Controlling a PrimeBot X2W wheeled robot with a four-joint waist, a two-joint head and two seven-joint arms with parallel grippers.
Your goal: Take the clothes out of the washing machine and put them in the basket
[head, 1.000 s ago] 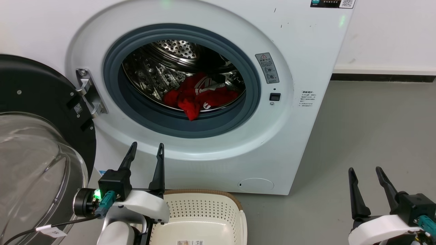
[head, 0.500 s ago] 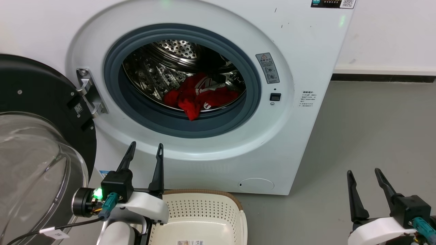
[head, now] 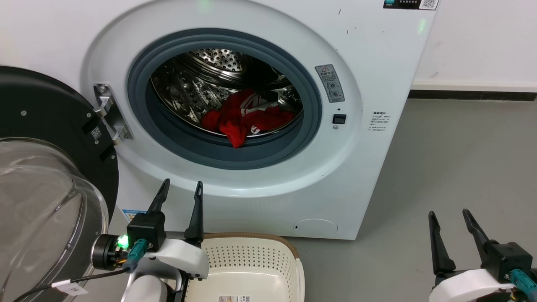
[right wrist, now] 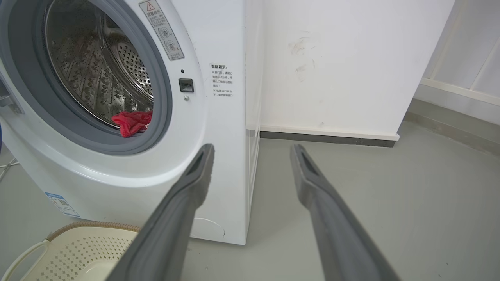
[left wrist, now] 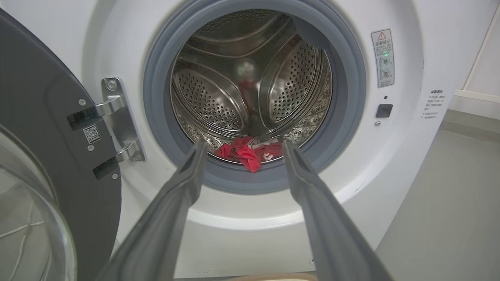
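Note:
The clothes (head: 245, 118), red with white parts, lie at the front bottom of the steel drum of the washing machine (head: 356, 176); one red end hangs over the grey ring. They also show as clothes (left wrist: 250, 151) and clothes (right wrist: 132, 121) in the wrist views. The cream basket (head: 251, 268) stands on the floor below the machine's front, with nothing but a label in it. My left gripper (head: 182, 186) is open and holds nothing, in front of the machine below the opening. My right gripper (head: 448, 215) is open over the floor at the lower right.
The machine's black-rimmed glass door (head: 46, 176) is swung open at the left, close to my left arm. Grey floor (head: 461, 159) stretches to the right of the machine, with a white wall (head: 478, 42) and dark skirting behind.
Both grippers have dropped a little in the head view; the left one has shifted slightly right. The clothes and basket lie as before.

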